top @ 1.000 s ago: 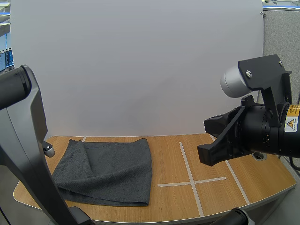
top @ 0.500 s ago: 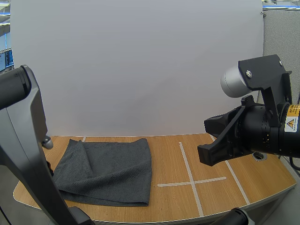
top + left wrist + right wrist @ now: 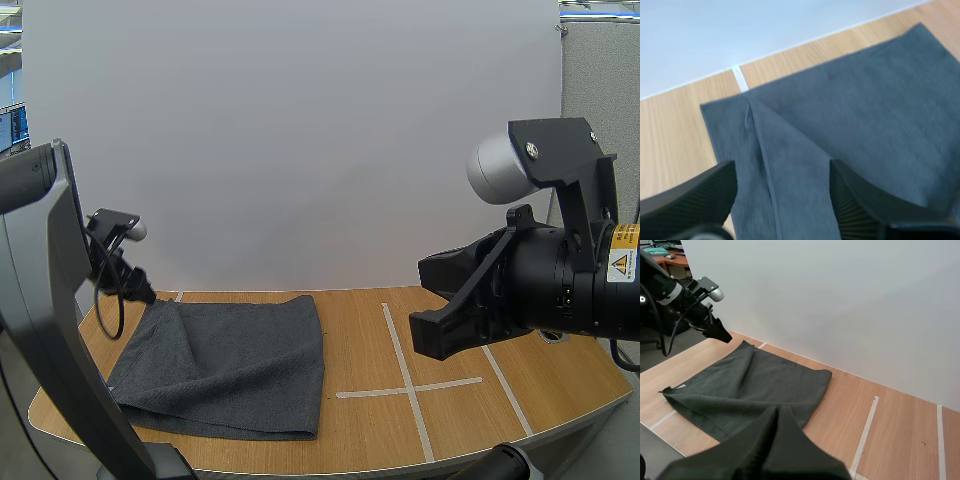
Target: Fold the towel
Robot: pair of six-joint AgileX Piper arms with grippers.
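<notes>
From where I stand, the dark grey towel (image 3: 240,360) lies at the lower left of the high view. It is flat on the wooden worktop (image 3: 450,420), to the left of the white tape cross (image 3: 405,385). It looks doubled over, with a raised crease running from its far left corner.

The left end effector (image 3: 140,288) hangs well above the towel near that corner, its fingers spread wide with the crease between them. They do not touch the cloth. The right end effector (image 3: 776,415) is pressed together on nothing, well apart from the towel toward the right of the frame.

My worry is the pinch. Closing on that ridge could catch one layer only, or bunch the cloth, and the fold would come out crooked. With nothing pinning the other side, a pull might also drag the whole towel across the smooth wood instead of folding it.
</notes>
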